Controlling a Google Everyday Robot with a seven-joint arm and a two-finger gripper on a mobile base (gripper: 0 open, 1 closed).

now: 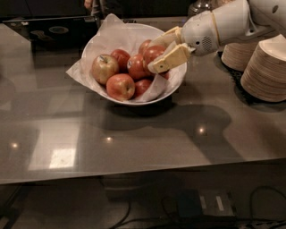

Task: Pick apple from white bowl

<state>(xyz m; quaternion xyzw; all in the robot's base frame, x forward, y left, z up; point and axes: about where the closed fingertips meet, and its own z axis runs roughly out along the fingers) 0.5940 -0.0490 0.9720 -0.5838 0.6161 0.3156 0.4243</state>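
The white bowl [177, 80], lined with crinkled white paper, stands at the back middle of the grey counter and holds several apples. My gripper [152, 57] reaches in from the right, over the bowl's right side. Its two tan fingers [172, 57] lie above and below a red apple [153, 53], which sits on top of the pile, and they are closed on it. A paler yellow-green apple [103, 68] lies at the left of the bowl. Another red apple [120, 86] lies at the front.
Stacks of beige paper plates [267, 67] stand at the right on a dark mat, close behind my arm. A dark tray [53, 31] sits at the back left. A glass jar [201, 6] stands behind the bowl. The counter's front edge runs along the bottom.
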